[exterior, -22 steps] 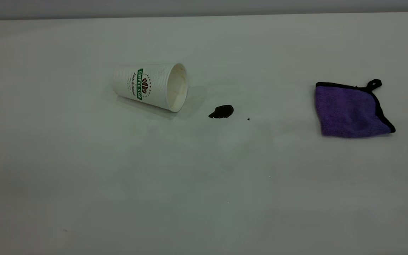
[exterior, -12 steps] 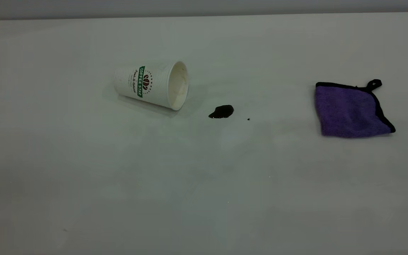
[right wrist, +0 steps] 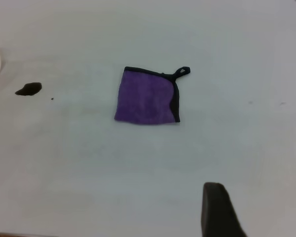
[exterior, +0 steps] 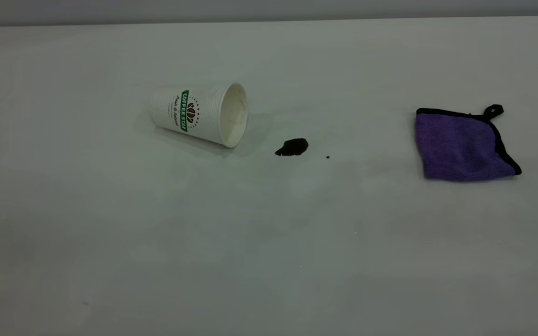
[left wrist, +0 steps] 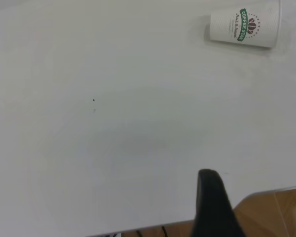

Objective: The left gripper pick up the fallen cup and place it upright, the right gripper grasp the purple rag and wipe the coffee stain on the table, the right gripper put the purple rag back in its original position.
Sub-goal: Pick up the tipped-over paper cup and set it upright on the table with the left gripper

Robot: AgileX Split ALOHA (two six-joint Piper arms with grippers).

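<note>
The cup (exterior: 194, 114) lies on its side on the white table (exterior: 269, 242), left of centre, with its mouth towards the coffee stain (exterior: 292, 147). The purple rag (exterior: 460, 147) lies flat at the right, its loop at the far corner. Neither gripper shows in the exterior view. In the left wrist view my left gripper (left wrist: 259, 197) hangs over the table's near edge, far from the cup (left wrist: 246, 27), open and empty. In the right wrist view my right gripper (right wrist: 259, 197) is open and empty, short of the rag (right wrist: 145, 97); the stain (right wrist: 28, 89) lies left of the rag.
A tiny dark speck (exterior: 328, 157) sits just right of the stain. The table's edge and a wooden floor (left wrist: 276, 212) show in the left wrist view. The table's far edge runs along the top of the exterior view.
The cup rocked slightly half a second ago and lies again as it did before. The stain and the rag have not moved.
</note>
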